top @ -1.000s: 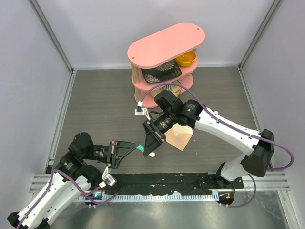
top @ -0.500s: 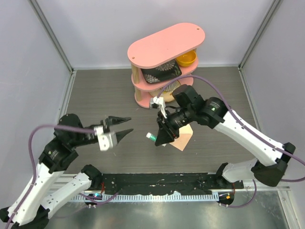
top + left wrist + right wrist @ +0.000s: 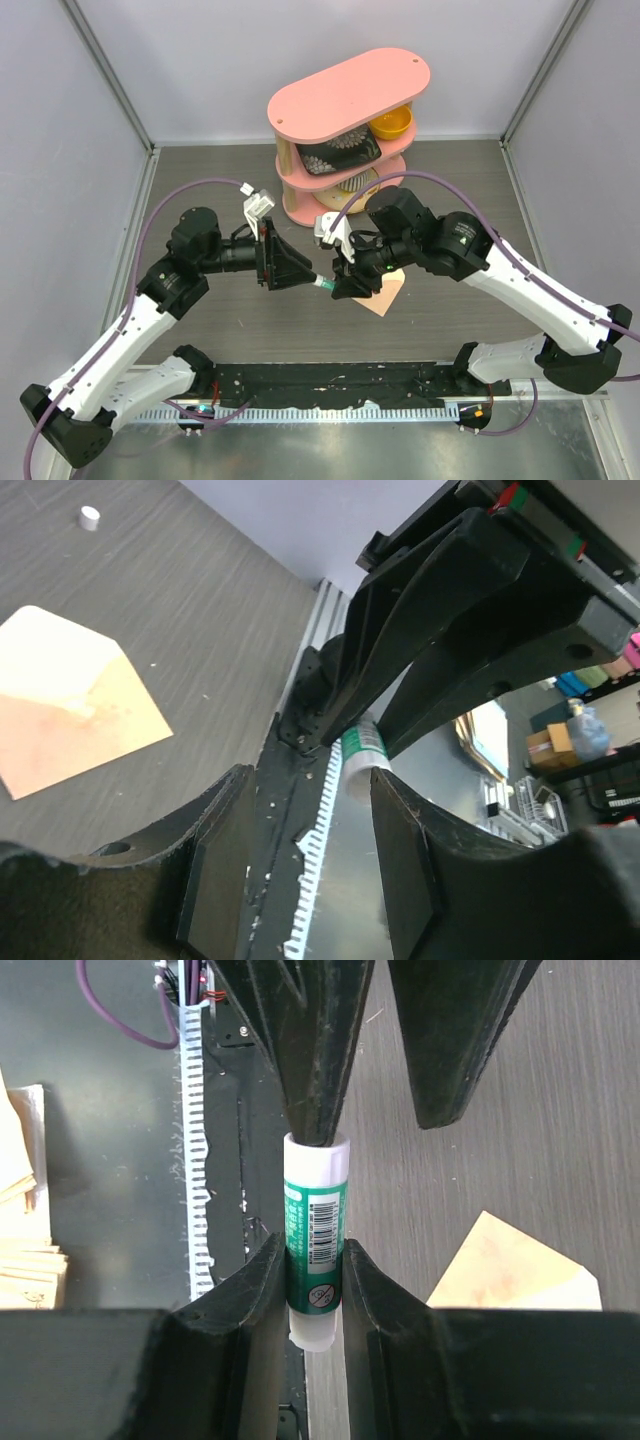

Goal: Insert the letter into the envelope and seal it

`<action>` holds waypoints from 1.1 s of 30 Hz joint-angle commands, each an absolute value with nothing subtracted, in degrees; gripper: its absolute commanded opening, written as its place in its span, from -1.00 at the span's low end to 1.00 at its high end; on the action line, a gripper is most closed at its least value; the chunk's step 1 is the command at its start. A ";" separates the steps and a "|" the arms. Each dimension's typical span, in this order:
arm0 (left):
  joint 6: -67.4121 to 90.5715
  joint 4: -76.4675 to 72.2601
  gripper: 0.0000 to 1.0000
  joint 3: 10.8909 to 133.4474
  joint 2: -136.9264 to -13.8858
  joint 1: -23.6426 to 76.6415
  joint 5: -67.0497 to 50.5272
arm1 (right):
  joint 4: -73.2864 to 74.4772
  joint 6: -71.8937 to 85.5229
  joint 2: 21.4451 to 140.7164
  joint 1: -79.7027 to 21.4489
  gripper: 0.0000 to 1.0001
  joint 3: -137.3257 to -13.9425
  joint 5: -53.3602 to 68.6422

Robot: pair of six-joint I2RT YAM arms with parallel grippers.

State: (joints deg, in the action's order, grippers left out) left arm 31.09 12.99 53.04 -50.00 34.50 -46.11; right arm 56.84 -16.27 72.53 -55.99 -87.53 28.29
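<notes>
A peach-tan envelope [image 3: 388,291] lies on the dark table with its pale flap open [image 3: 45,650]; one corner shows in the right wrist view [image 3: 515,1272]. The letter does not show apart from it. My right gripper [image 3: 343,286] is shut on a green-and-white glue stick [image 3: 316,1232], held just left of the envelope. The left gripper [image 3: 310,276] faces it from the left with jaws open. One left fingertip [image 3: 312,1130] meets the stick's white end [image 3: 360,775]; the other finger [image 3: 455,1070] stands apart from it.
A pink two-tier shelf [image 3: 350,95] at the back holds a yellow bowl [image 3: 391,124] and a patterned dish [image 3: 338,155]. A small white cylinder [image 3: 89,517] lies on the table. A black rail [image 3: 330,380] runs along the near edge. Tan paper stacks [image 3: 20,1220] lie beyond it.
My left arm turned its gripper well round and its jaws opened. The right gripper shifted slightly right, still holding the stick.
</notes>
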 commanded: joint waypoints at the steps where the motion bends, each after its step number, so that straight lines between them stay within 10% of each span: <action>1: 40.34 5.71 0.06 52.47 -50.36 35.86 -45.79 | 54.67 -18.11 72.25 -57.39 -0.98 -89.47 24.79; 33: 56.43 -9.66 0.15 42.37 -48.08 32.78 -40.70 | 45.89 -15.56 70.23 -57.92 -0.98 -84.99 16.00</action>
